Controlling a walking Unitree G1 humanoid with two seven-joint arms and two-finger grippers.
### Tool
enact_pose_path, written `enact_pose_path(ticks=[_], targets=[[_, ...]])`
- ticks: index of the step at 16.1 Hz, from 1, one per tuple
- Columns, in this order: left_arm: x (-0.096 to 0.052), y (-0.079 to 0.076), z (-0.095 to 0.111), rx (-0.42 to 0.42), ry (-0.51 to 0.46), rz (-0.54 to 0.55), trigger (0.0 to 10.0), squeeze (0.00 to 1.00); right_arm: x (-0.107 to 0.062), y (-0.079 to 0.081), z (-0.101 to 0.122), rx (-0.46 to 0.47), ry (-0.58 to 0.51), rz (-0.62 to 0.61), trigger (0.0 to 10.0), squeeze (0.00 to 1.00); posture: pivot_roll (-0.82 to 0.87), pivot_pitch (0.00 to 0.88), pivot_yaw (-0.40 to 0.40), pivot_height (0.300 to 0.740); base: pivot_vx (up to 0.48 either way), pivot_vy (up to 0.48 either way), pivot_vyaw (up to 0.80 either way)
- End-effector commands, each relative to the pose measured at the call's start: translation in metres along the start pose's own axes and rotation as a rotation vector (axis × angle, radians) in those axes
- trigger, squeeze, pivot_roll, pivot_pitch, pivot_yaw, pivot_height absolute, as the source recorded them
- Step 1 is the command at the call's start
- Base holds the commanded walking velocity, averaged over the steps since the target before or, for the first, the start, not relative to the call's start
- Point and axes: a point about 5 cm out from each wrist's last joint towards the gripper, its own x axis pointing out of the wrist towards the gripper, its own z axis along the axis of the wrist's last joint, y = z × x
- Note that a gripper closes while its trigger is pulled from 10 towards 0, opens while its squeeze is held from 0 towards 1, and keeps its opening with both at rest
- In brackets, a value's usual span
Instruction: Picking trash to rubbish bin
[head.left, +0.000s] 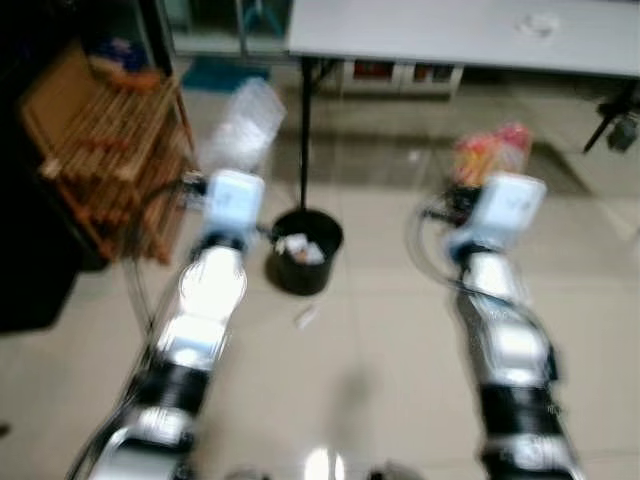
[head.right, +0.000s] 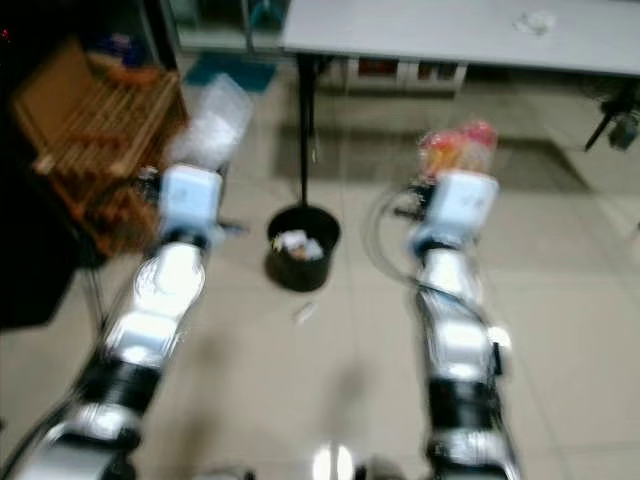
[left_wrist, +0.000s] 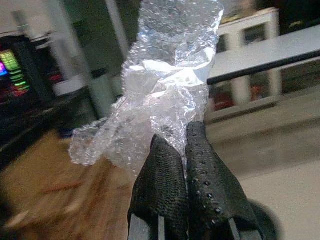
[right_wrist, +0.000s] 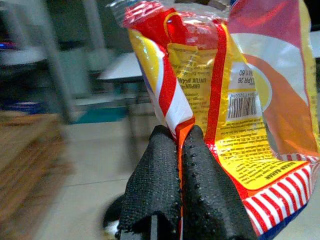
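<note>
A: What was the room like?

B: It had a pale tiled floor (head.left: 380, 330), shining a little. At the far side stood a long grey table with black legs (head.left: 450, 30), and on its top lay a small white crumpled thing (head.left: 538, 24); I could not tell what it was. On the robot's left stood a slatted wooden rack (head.left: 110, 150), in front of a dark area. The head views were blurred.

B: And the bin?

A: A round black plastic rubbish bin (head.left: 303, 250) stood on the floor, just beside the black table leg, between the two arms and a little ahead of them. Some white crumpled trash (head.left: 298, 246) was already inside. A small white scrap (head.left: 306, 317) lay on the tiles near the bin, on the side closer to the robot.

B: What did the arms do?

A: Both silver arms were stretched forward. The left gripper (left_wrist: 181, 145) was raised to the left of the bin, not over it. Its two black fingers (left_wrist: 162, 170) were pressed together on the lower edge of a crumpled piece of clear bubble wrap (left_wrist: 165, 80), which stood up above them.

B: And the other one?

A: The right gripper (right_wrist: 177, 145) was well to the right of the bin. Its fingers (right_wrist: 155, 170) were closed tightly on a red and yellow plastic snack bag with white stripes and a barcode (right_wrist: 220, 90). The bag was held in the air, not touching the floor.
</note>
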Motion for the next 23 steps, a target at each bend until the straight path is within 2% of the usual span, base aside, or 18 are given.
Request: enact_pose_path(ticks=[1, 7, 23], targets=[[0.0010, -0.0071, 0.0043, 0.000, -0.014, -0.025, 10.0, 0.00, 0.0006, -0.0094, 0.0043, -0.003, -0.012, -0.025, 10.0, 0.00, -0.04, 0.083, -0.024, 0.740, 0.000, 0.000, 0.00], [-0.0012, -0.0168, 0.0004, -0.009, 0.017, -0.094, 10.0, 0.00, -0.0001, -0.0100, 0.0039, -0.005, -0.011, -0.027, 10.0, 0.00, -0.04, 0.088, -0.022, 0.740, 0.097, 0.000, 0.00], [-0.0012, -0.0159, -0.0005, 0.004, 0.028, -0.105, 10.0, 0.00, 0.0004, -0.0109, 0.0020, 0.002, 0.006, -0.030, 10.0, 0.00, -0.04, 0.092, -0.021, 0.740, 0.445, 0.000, 0.00]])
